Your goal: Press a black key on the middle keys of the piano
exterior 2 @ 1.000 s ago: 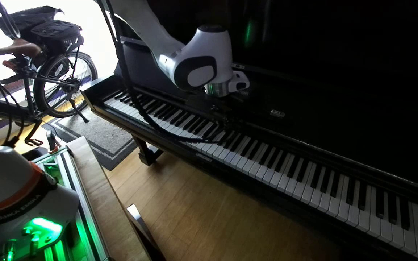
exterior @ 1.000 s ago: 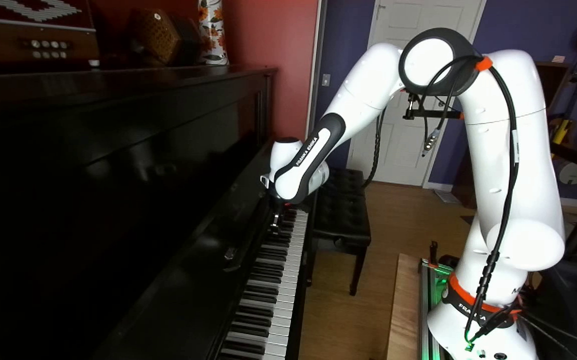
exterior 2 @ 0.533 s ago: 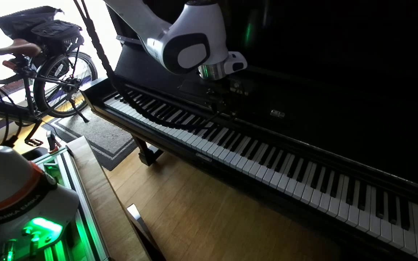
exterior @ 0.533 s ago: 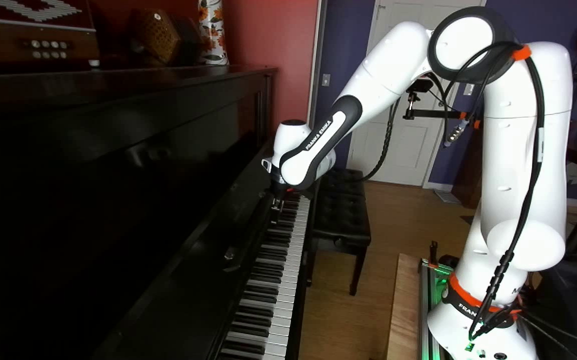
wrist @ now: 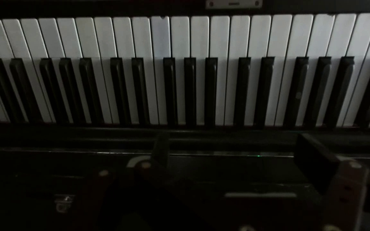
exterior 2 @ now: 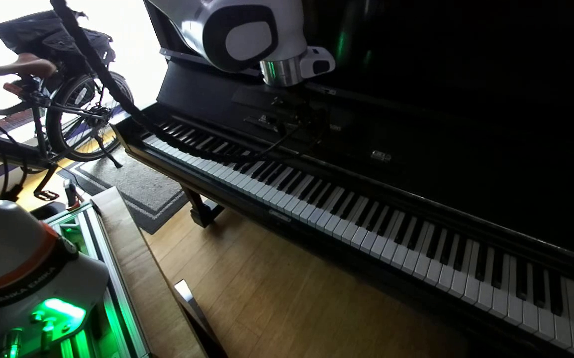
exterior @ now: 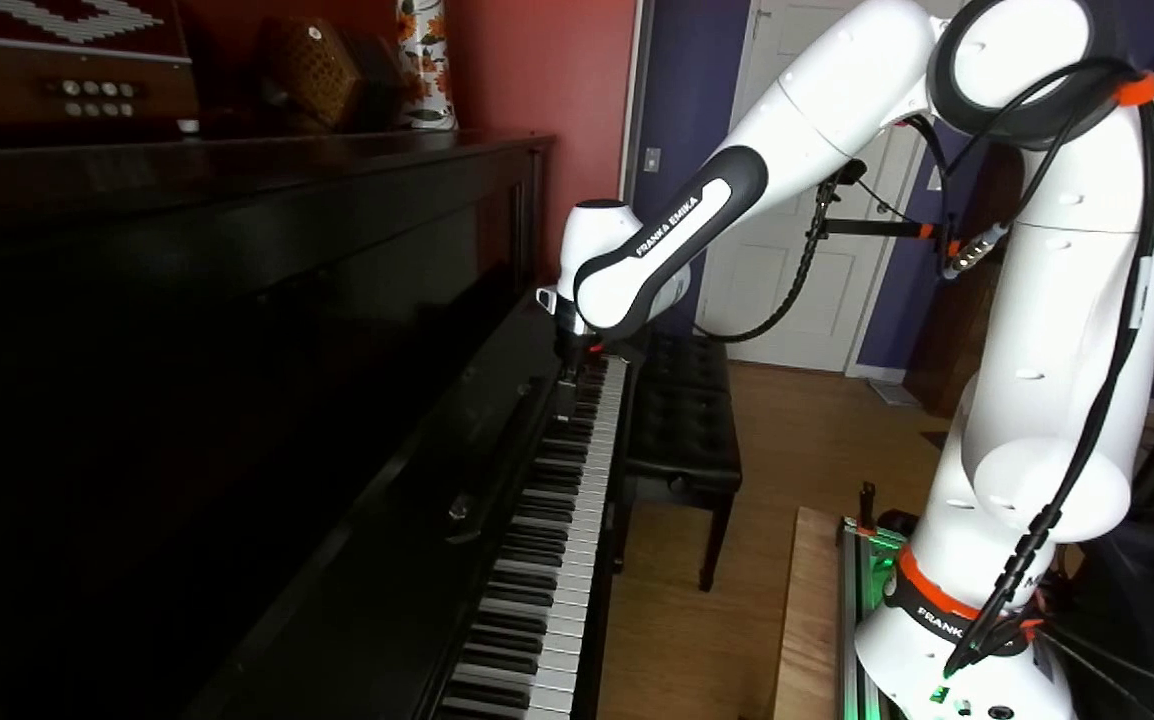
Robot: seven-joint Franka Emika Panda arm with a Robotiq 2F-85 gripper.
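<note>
Keys (wrist: 189, 73) in the middle of the piano (exterior: 367, 300) stretch across the wrist view, long white ones with narrow raised black ones between them; they face the long edge of the wooden desk (exterior 2: 143, 278) across a strip of floor (exterior 2: 277, 288). The gripper (wrist: 231, 150) has its two fingers (wrist: 316, 163) standing well apart, their tips seen against the dark ledge (wrist: 220, 139) just behind the keys. In an exterior view it shows dark against the piano's front, hard to make out, with a black cable (exterior 2: 104, 75) hanging before the keys. Its white arm (exterior: 822, 100) stands on a base (exterior: 912, 650) by the desk edge away from the piano, where green-lit metal rails (exterior 2: 120, 293) run. Past a corner of the desk, a tufted black bench (exterior: 682, 420) stands near the piano; past another corner lies a grey rug (exterior 2: 135, 176), with a bicycle (exterior 2: 70, 110) standing beyond it.
</note>
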